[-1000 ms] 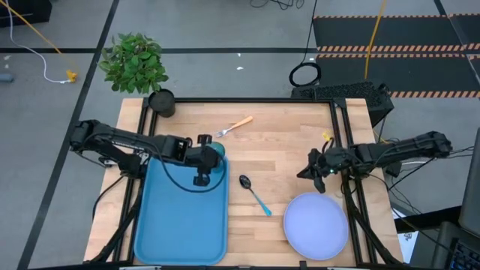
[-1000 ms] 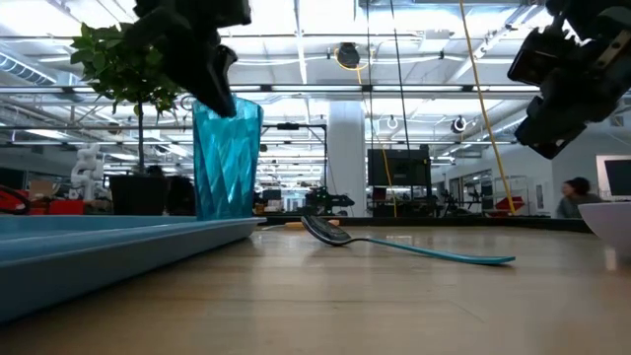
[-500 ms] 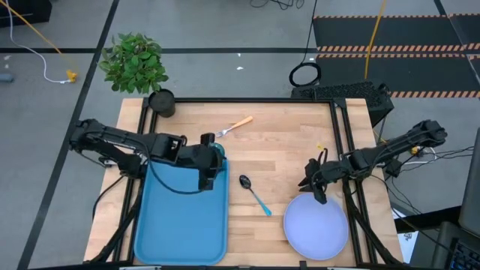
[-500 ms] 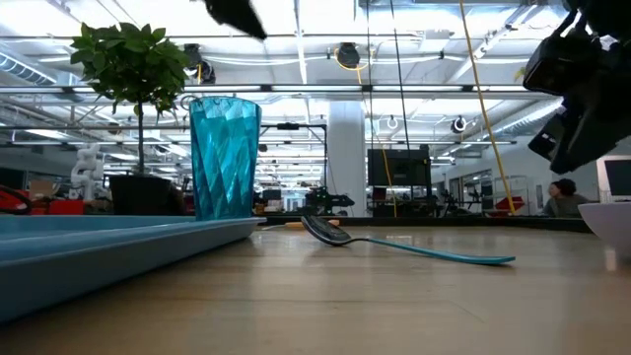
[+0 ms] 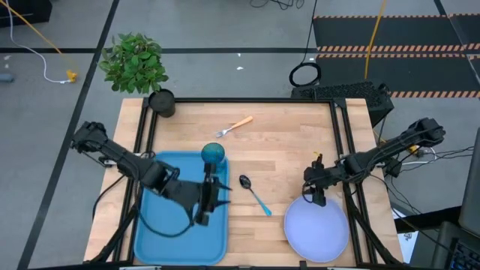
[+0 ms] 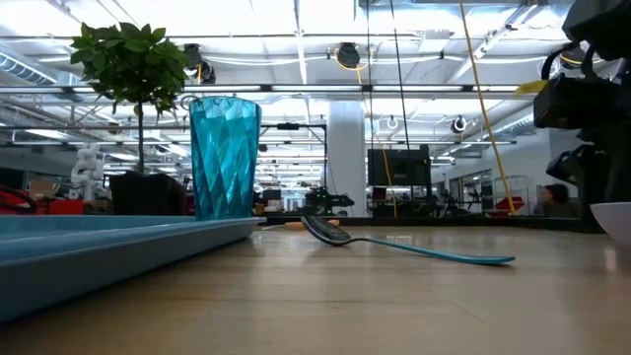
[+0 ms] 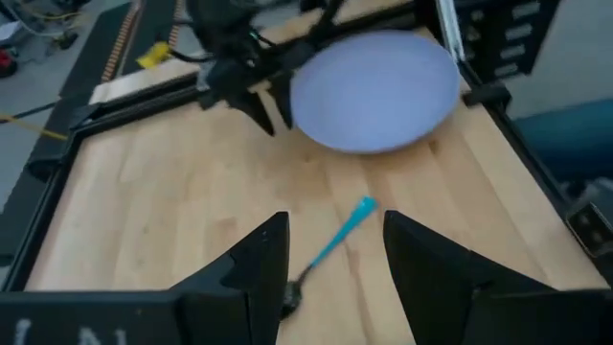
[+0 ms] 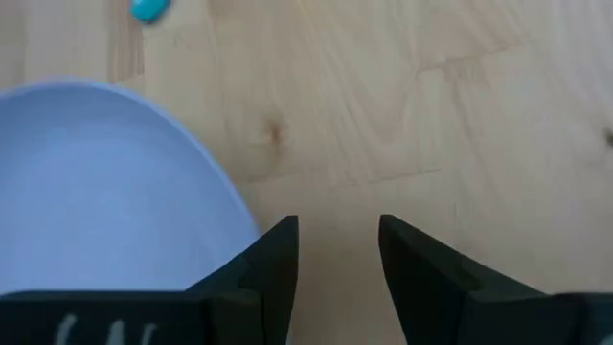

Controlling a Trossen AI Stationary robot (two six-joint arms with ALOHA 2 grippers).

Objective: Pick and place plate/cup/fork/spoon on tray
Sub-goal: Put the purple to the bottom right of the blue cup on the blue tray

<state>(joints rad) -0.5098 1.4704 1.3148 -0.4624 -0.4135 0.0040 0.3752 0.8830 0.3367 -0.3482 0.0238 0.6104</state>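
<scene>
Standing on the large bright blue plastic tray (image 5: 161, 232), small translucent teal tumbler (image 5: 213, 154), left gripper (image 5: 208, 201) hovering open nearby; right gripper (image 5: 318, 196) hovering open at round pale lavender plastic plate (image 5: 316, 227) rim, needing lowering and closing.

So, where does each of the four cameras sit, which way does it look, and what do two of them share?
High view: overhead, slanting down; both arms, tray, cup.
Low view: table height, level across; spoon, right arm at the edge.
Left wrist view: on the left arm, past its open fingers toward the plate.
Right wrist view: down at the table, open fingers.
Both wrist views share the plate.
</scene>
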